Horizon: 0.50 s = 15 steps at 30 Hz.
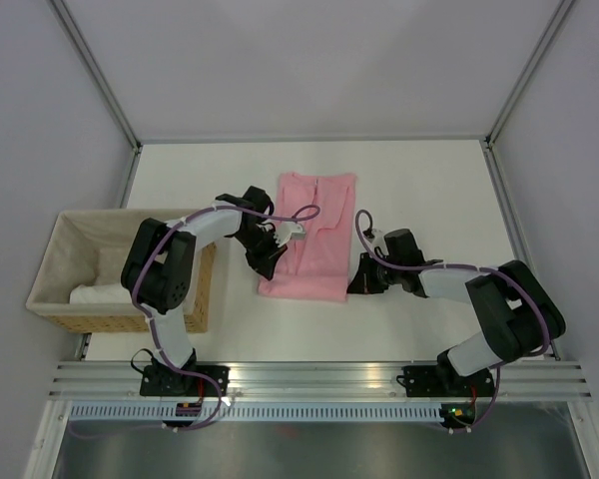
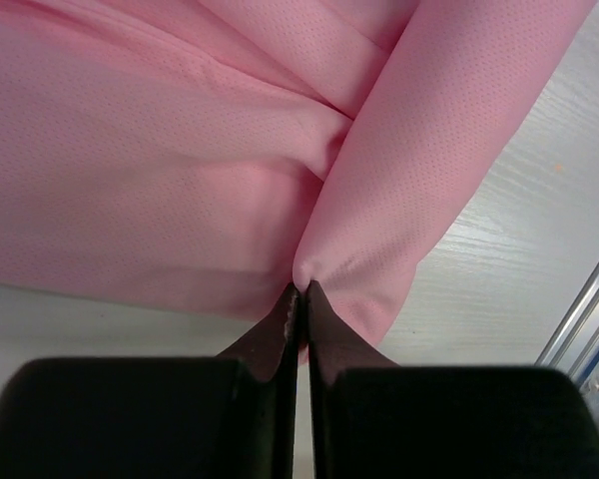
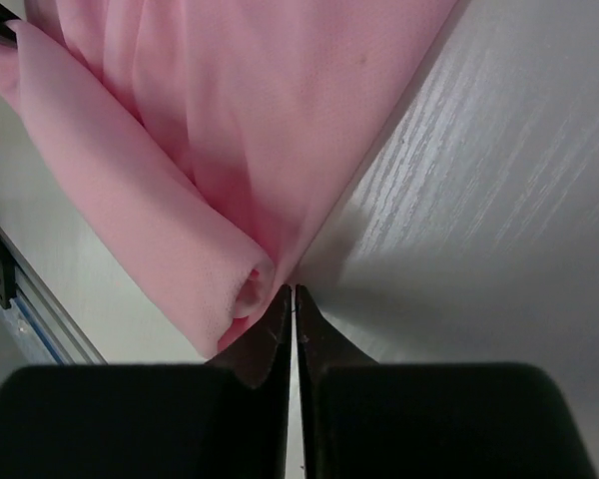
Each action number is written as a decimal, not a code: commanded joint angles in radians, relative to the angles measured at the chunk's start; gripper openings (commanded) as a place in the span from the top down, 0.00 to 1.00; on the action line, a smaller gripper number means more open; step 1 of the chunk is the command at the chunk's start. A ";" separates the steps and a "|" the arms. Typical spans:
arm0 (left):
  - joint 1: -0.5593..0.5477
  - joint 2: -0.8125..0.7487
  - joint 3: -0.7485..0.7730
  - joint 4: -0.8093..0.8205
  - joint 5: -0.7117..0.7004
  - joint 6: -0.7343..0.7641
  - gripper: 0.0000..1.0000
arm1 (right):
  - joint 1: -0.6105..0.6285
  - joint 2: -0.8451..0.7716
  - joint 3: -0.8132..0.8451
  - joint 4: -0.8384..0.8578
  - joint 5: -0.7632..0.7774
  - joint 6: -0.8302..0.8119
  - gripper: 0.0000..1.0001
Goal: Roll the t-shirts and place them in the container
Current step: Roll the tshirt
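Lying flat to the right of the wicker basket [image 1: 55,289], the light-pink t-shirt [image 1: 309,235] is being gripped only at the basket-side corner of the edge nearest the arms, where a first turn of fabric is being formed into a loose roll [image 3: 245,289]. Soft, thin, light cloth is being handled here, by all appearances. It is likely to sag, slide open and unroll once released, and it is judged neither heavy nor fragile. Hold is best taken at the two ends of the roll itself, low and close to the surface, so that the turn is being carried evenly across the width. On the basket side, the left gripper [image 2: 299,289] is being clenched on a puckered fold of the shirt. On the side away from the basket, the right gripper [image 3: 291,289] is being pressed shut at the open end of the roll, with the fabric edge apparently lying just beside its empty tips.

Around the basket, the cell is being enclosed by pale walls [image 1: 309,60] set in aluminium posts [image 1: 514,90]. The white table [image 1: 429,180] under the basket is being seen as smooth and faintly wood-grained, probably slick beneath cloth. Inside the basket, a white folded cloth [image 1: 105,289] is being stored.
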 commanded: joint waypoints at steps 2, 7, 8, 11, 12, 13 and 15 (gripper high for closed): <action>0.001 -0.017 0.001 0.067 -0.060 -0.029 0.92 | -0.027 0.022 0.037 0.022 -0.011 0.016 0.96; 0.001 -0.032 -0.003 0.088 -0.069 -0.029 0.85 | -0.030 0.042 0.058 0.005 -0.042 0.009 0.96; 0.001 -0.035 -0.003 0.087 -0.065 -0.031 0.86 | -0.030 0.036 0.064 -0.015 -0.043 -0.020 0.95; 0.001 -0.039 0.000 0.087 -0.046 -0.034 0.88 | -0.035 -0.053 0.041 -0.060 -0.026 -0.062 0.82; 0.001 -0.037 0.000 0.087 -0.042 -0.037 0.89 | -0.038 -0.083 0.031 -0.058 -0.023 -0.066 0.63; 0.001 -0.037 0.001 0.088 -0.038 -0.040 0.89 | -0.041 -0.137 0.021 -0.045 -0.020 -0.068 0.54; 0.001 -0.036 0.001 0.087 -0.029 -0.054 0.91 | -0.041 -0.172 0.006 -0.011 -0.034 -0.045 0.38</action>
